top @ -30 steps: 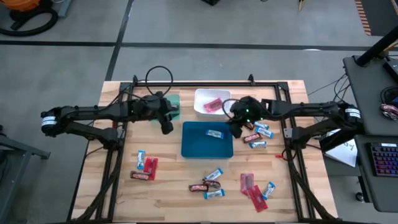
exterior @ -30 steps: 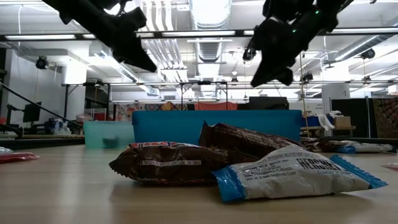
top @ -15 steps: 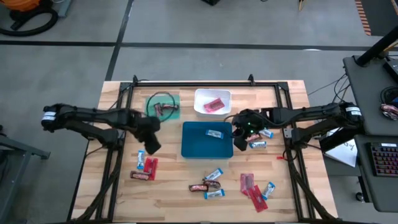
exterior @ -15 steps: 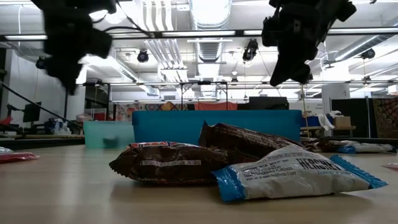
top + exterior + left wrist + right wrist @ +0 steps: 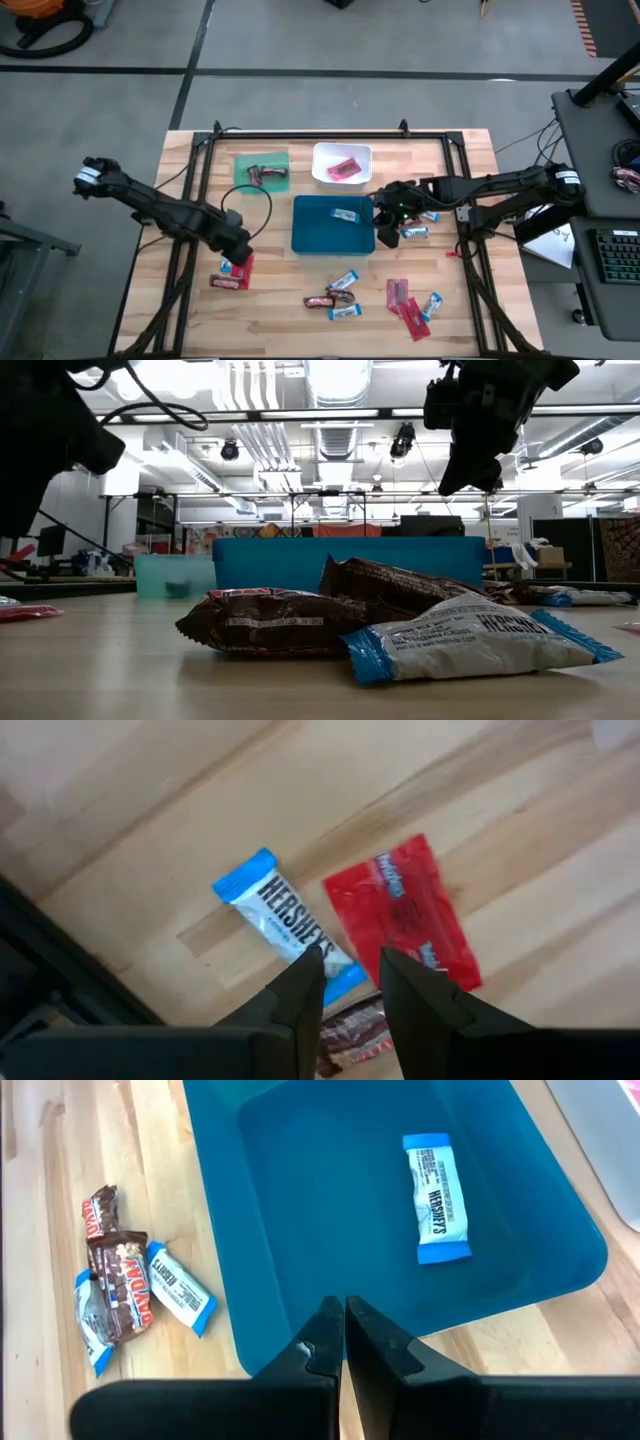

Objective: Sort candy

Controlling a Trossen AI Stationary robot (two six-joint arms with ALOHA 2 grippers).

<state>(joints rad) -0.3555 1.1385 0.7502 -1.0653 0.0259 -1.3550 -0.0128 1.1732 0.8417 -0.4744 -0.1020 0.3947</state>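
Left gripper (image 5: pixel 348 982), jaws narrowly parted and empty, hovers over the blue-and-white bar (image 5: pixel 287 925), lying diagonally at frame centre beside the red packet (image 5: pixel 408 913).

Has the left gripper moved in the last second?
Yes. The left gripper was beside the green tray; now it is down by the blue-and-white bar and red packet near the table's front left.

overhead, table-level and 2 wrist cameras, all but the left wrist one sharing the blue tray (image 5: pixel 333 225).
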